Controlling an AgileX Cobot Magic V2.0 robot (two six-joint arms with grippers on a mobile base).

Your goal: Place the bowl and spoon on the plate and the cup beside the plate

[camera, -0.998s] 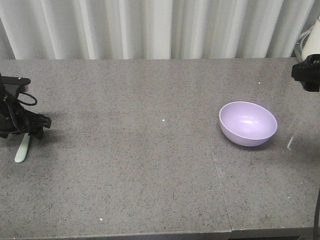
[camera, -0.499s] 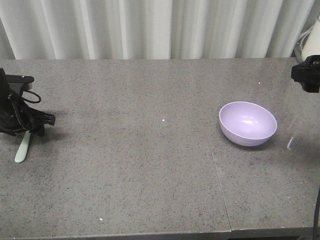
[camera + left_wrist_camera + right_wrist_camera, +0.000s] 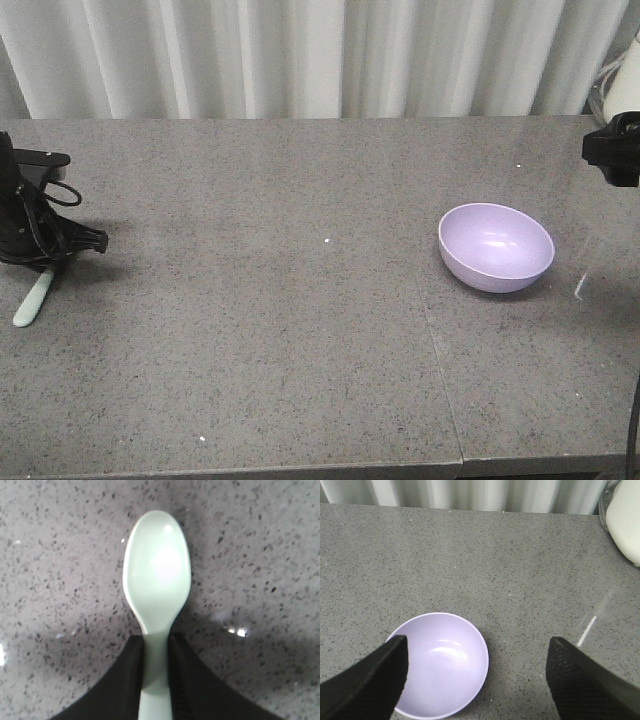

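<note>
My left gripper sits at the table's far left, shut on the handle of the pale mint-green spoon. In the left wrist view the spoon points away from the gripper, scoop up, just over the speckled tabletop. The lilac bowl stands empty on the right half of the table. My right gripper hangs at the right edge; its wrist view shows it wide open, above and to the right of the bowl, holding nothing. Plate and cup are out of view.
A white rounded object stands at the table's back right corner. A pleated curtain runs behind the table. A seam crosses the tabletop left of the bowl, and a short white mark lies to the bowl's right.
The left gripper shifted slightly right and up with the spoon; the spoon's scoop end swung left. The bowl and right arm stayed put.
</note>
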